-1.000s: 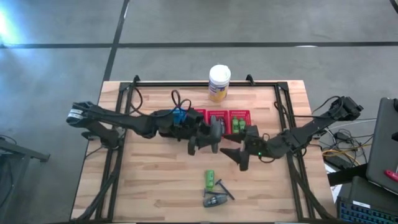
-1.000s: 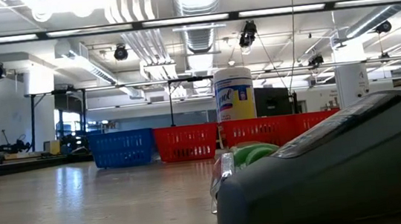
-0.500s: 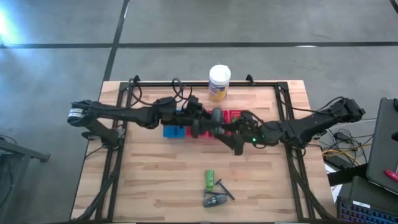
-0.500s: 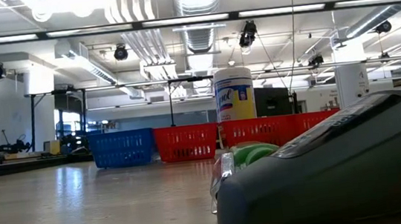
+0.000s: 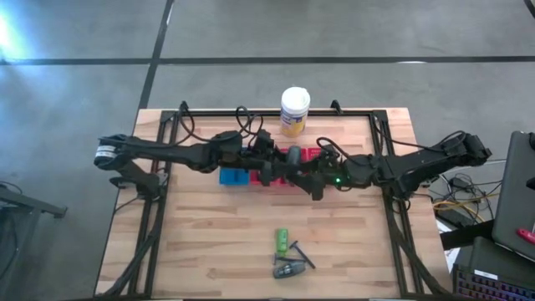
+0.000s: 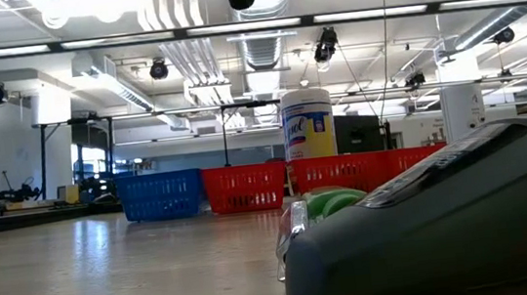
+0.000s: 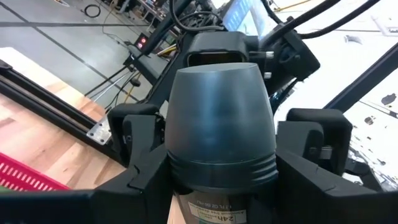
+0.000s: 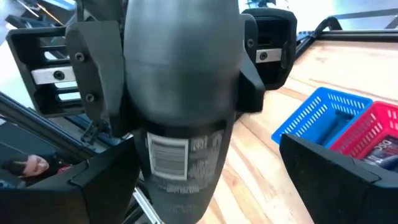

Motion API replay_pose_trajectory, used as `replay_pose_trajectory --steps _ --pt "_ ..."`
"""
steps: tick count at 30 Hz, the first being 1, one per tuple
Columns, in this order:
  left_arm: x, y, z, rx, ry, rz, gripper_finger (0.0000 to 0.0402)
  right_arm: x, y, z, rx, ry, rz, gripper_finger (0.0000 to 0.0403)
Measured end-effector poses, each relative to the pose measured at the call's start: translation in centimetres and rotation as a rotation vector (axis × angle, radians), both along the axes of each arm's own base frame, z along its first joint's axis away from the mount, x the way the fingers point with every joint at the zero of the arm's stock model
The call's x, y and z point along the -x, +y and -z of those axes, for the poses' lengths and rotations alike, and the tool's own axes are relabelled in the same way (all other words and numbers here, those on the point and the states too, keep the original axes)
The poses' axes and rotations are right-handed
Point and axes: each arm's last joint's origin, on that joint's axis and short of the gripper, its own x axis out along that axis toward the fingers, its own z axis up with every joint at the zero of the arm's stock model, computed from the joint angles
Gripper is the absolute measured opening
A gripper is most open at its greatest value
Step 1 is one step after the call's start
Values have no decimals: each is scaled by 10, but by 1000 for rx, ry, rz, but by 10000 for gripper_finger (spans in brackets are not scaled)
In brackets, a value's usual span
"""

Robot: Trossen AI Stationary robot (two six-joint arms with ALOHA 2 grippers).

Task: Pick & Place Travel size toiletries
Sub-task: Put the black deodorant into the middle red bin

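1. Both arms reach in to meet above the middle of the bench (image 5: 209, 242), over the row of baskets that lies just toward 12 o'clock from centre
2. The left gripper (image 5: 282, 167) comes in from 9 o'clock; its jaws are pressed on either side of a dark grey oval tube (image 7: 221, 118), which it holds in the air
3. The right gripper (image 5: 313, 179) comes in from 3 o'clock and faces the left one; its jaws are spread wide to both sides of the labelled end of that tube, and its right-hand finger (image 8: 339, 171) stands clear of it
4. Below them sit the blue basket (image 5: 234, 176) and the red baskets (image 5: 311, 154)
5. The white-lidded yellow canister (image 5: 294, 110) stands at the 12 o'clock edge
6. Toward 6 o'clock, loose on the bench, lie a green mini bottle (image 5: 283, 241), a thin black stick (image 5: 302, 254) just beside it, and another grey tube (image 5: 288, 270) nearest the edge
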Motion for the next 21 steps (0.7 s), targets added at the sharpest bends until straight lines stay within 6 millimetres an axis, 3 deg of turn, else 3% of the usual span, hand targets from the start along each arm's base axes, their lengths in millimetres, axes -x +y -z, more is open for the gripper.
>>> replay_pose_trajectory --steps 21 --pt "-7 15 9 18 14 27 216 -1 -12 5 0 52 26 368"
